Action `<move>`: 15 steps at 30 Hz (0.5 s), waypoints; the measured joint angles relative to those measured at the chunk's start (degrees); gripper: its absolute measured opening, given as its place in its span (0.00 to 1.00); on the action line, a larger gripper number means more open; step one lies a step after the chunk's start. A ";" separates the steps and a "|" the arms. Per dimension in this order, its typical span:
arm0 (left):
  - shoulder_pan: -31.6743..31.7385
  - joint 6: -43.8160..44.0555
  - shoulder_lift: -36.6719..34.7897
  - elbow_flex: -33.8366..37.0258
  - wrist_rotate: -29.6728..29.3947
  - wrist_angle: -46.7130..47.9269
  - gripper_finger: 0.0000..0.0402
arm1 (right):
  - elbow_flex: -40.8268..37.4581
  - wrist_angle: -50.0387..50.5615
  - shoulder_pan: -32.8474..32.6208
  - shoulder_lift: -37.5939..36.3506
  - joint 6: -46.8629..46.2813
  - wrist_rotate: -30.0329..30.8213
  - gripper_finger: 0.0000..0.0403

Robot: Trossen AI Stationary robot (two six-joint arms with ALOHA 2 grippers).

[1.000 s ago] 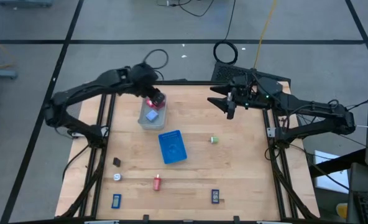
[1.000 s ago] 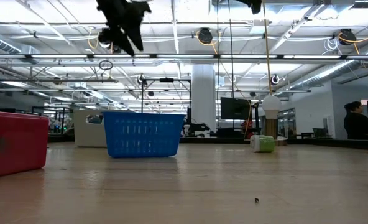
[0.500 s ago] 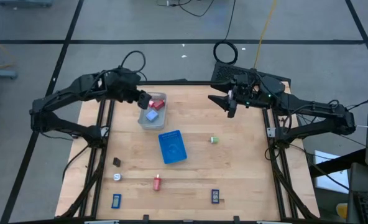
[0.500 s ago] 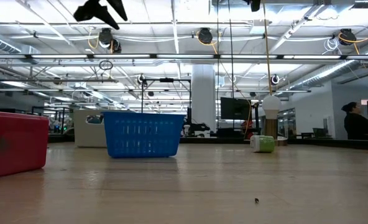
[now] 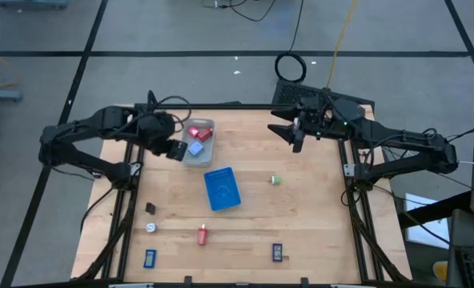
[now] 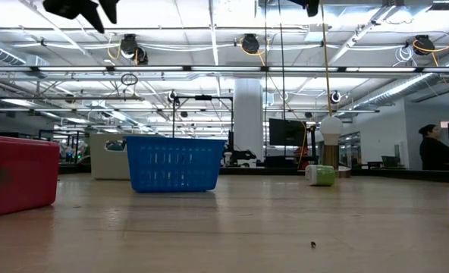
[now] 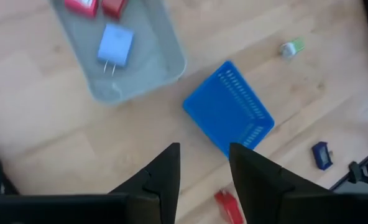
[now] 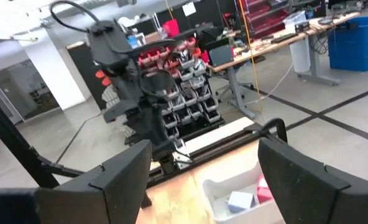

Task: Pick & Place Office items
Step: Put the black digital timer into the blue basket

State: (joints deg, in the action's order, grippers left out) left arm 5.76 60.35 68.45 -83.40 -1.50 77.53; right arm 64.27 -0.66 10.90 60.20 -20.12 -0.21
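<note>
— Left gripper (image 5: 173, 150) has been pulling back from the grey tray (image 5: 182, 157) toward the bench's left edge, hasn't it?

— Yes, jaws slightly apart, carrying nothing. Right gripper (image 5: 296, 137) is hovering near the far edge, spread wide. Red pieces (image 5: 198, 133) and a pale blue piece (image 5: 195, 148) are lying in the tray.

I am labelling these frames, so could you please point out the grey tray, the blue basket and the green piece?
grey tray (image 5: 186, 158): high view, near rim.
blue basket (image 5: 222, 190): high view, its middle.
green piece (image 5: 275, 180): high view, its centre.
</note>
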 joint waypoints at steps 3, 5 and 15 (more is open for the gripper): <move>-2.72 4.59 0.00 0.02 -0.26 1.55 0.38 | 0.00 1.14 0.00 0.00 0.00 0.00 0.72; -4.69 7.69 0.00 0.02 -1.26 2.95 0.39 | 0.00 1.55 0.00 0.00 0.02 -0.02 0.72; -16.21 24.54 0.00 0.03 -6.14 10.31 0.45 | 0.00 2.27 0.00 0.00 2.98 -0.02 0.72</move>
State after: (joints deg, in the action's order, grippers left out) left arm -10.45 84.89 68.45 -83.37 -7.63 87.84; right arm 64.27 1.61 10.90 60.20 -17.14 -0.23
